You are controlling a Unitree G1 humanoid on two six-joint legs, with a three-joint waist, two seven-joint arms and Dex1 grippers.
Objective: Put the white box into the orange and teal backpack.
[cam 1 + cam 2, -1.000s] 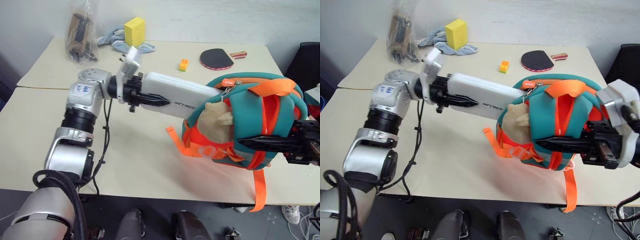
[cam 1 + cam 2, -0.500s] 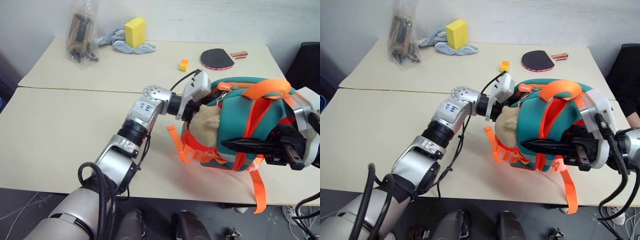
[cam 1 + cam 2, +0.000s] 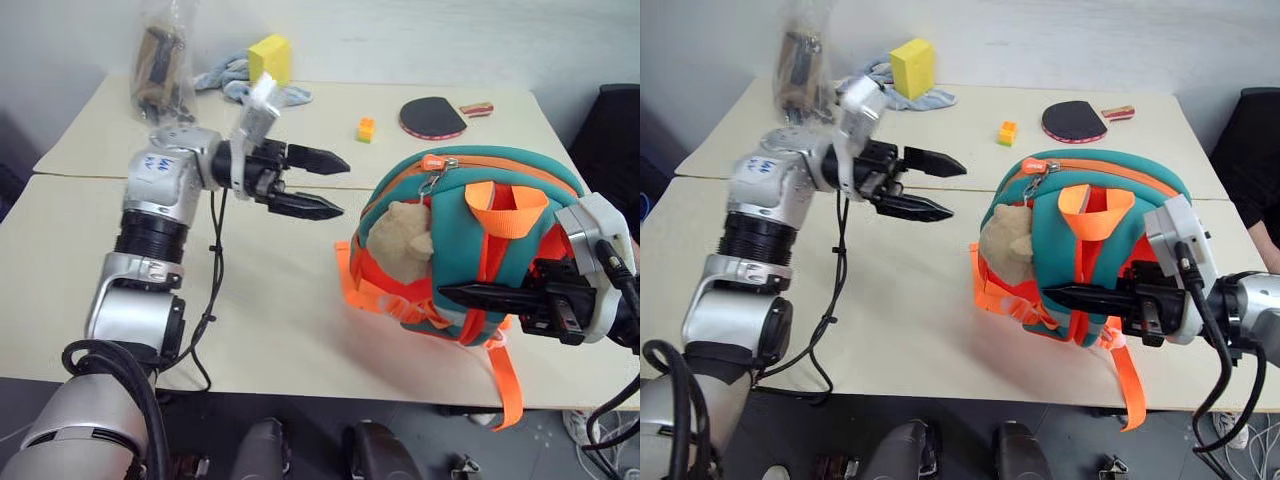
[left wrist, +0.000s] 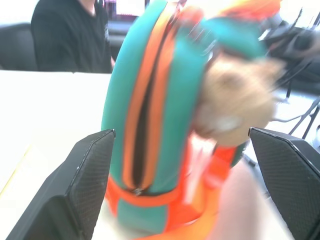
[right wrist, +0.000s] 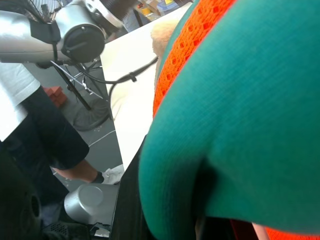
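The orange and teal backpack (image 3: 500, 200) stands upright on the table at the right, its tan plush animal (image 3: 398, 232) facing left. My right gripper (image 3: 470, 294) is shut on the backpack's front, low on the near side. To the left of the backpack, clear of it, my left gripper (image 3: 345, 186) hangs above the table with its fingers wide open and nothing between them. In the left wrist view the backpack (image 4: 165, 100) shows a dark, partly open zipper slit between the open fingers (image 4: 85, 190). The white box is hidden.
At the back of the table lie a yellow block (image 3: 268, 60) on a blue cloth (image 3: 225, 75), a clear plastic bag (image 3: 160, 70), a small orange brick (image 3: 367, 128) and a table tennis paddle (image 3: 432, 115). A person in black (image 4: 70, 35) sits beyond the table.
My left gripper carried the white box into the backpack's opening, let go, opened wide and drew back to the left, empty. The box no longer shows. My right gripper kept its hold.
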